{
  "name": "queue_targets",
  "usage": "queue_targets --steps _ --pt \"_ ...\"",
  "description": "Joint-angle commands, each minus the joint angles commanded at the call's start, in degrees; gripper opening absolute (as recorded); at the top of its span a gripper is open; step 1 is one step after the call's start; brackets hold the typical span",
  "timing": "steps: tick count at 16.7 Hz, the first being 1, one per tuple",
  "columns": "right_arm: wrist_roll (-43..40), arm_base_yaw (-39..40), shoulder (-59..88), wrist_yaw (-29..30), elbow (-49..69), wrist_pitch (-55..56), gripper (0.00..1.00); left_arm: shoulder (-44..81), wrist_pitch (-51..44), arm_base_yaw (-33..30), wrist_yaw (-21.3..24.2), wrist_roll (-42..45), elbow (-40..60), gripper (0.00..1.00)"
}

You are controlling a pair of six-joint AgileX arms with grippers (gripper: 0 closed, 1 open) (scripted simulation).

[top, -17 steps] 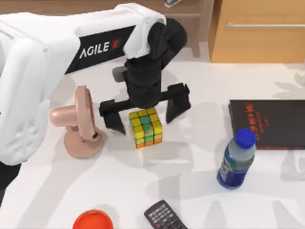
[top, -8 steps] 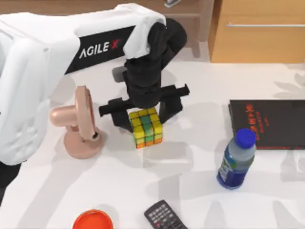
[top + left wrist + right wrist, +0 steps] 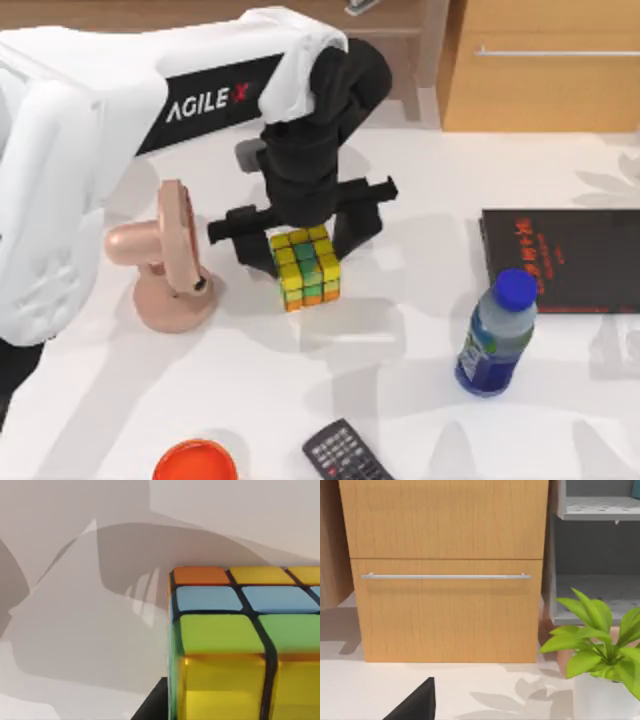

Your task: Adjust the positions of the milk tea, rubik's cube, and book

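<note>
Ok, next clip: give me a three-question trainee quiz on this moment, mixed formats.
1. True or false: the left gripper has its fingers shut on the rubik's cube.
2. Multiple choice: what stands just to the left of the cube in the top view? A) the pink desk fan B) the blue bottle C) the black book
3. Fill in: near the table's front edge, the remote control lies to the right of a flat ____ round thing.

Key: 1 true; 2 A; 3 orange-red.
</note>
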Motion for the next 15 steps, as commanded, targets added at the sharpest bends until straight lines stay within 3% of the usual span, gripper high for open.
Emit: queue_targets --steps 15 --pt "0.0 0.0 0.0 0.0 0.0 0.0 1.00 -1.1 -5.9 -0.3 0.0 0.1 4.7 0.00"
